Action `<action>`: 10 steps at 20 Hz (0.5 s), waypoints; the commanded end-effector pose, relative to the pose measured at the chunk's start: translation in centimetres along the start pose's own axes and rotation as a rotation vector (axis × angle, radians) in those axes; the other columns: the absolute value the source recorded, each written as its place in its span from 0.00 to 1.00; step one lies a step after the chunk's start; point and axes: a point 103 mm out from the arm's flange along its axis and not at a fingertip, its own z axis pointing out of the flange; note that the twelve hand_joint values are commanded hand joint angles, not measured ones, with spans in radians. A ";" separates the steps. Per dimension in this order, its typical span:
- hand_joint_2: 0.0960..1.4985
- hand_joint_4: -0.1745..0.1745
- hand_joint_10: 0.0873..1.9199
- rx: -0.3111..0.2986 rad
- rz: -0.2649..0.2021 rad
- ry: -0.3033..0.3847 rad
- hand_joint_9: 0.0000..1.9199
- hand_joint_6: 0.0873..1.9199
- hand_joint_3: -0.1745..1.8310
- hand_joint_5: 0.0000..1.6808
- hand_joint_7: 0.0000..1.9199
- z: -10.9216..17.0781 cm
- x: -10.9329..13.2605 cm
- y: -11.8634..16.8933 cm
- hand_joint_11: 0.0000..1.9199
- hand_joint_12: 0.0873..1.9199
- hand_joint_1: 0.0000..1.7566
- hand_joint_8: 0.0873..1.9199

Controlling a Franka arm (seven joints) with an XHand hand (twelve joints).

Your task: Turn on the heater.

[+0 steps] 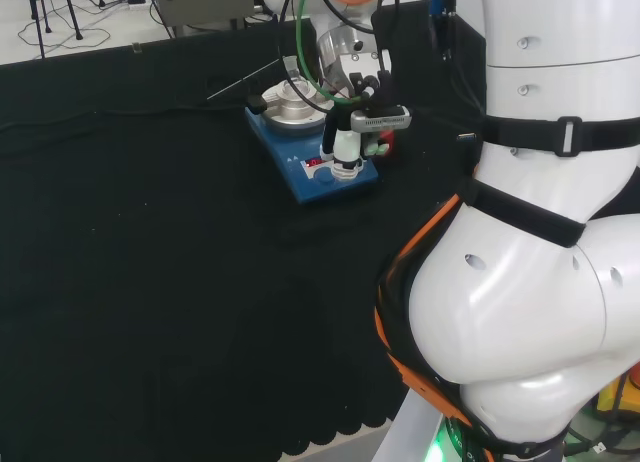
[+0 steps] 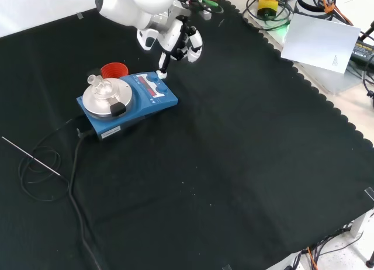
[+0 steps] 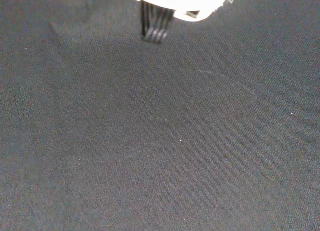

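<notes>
My hand (image 2: 186, 43) points one finger down at the knob just below it, holding nothing; the blue heater (image 2: 153, 99) looks heavy and hard, so I press there.

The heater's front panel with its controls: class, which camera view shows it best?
The front view: the heater lies unobstructed, its panel facing up, the hand at its edge. In the head view the hand partly covers the panel. The wrist view shows black cloth.
</notes>
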 end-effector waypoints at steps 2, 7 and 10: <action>0.44 0.39 0.75 0.019 -0.001 -0.010 0.90 0.01 0.60 0.13 0.84 0.2 0.0 0.5 0.86 0.75 0.81 0.76; 0.44 0.39 0.75 0.024 -0.002 -0.012 0.90 0.01 0.60 0.14 0.84 0.3 -0.2 0.7 0.86 0.75 0.81 0.76; 0.44 0.39 0.75 0.028 -0.002 -0.015 0.90 0.01 0.60 0.14 0.84 0.3 -0.1 0.9 0.86 0.75 0.81 0.76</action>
